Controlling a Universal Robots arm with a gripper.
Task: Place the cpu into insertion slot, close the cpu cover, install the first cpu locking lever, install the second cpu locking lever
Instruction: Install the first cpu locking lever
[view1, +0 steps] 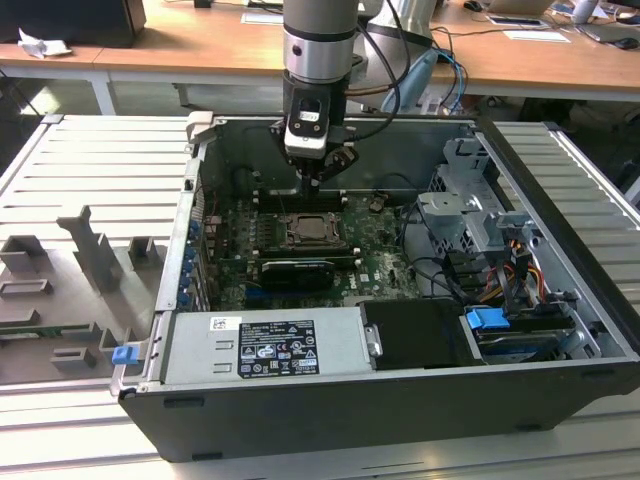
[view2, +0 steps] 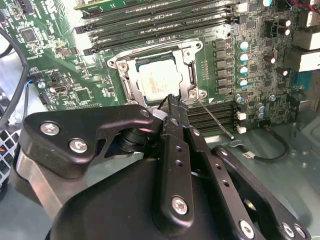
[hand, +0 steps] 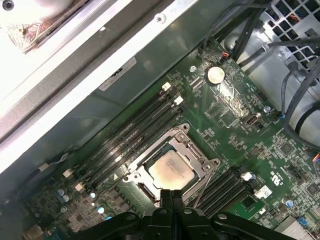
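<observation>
Silvery-beige square cpu sits in the dark metal-rimmed insertion slot under its silvery cpu cover; black end effector (clenched) hangs at one corner, where a slip might bend the wire lever.
</observation>
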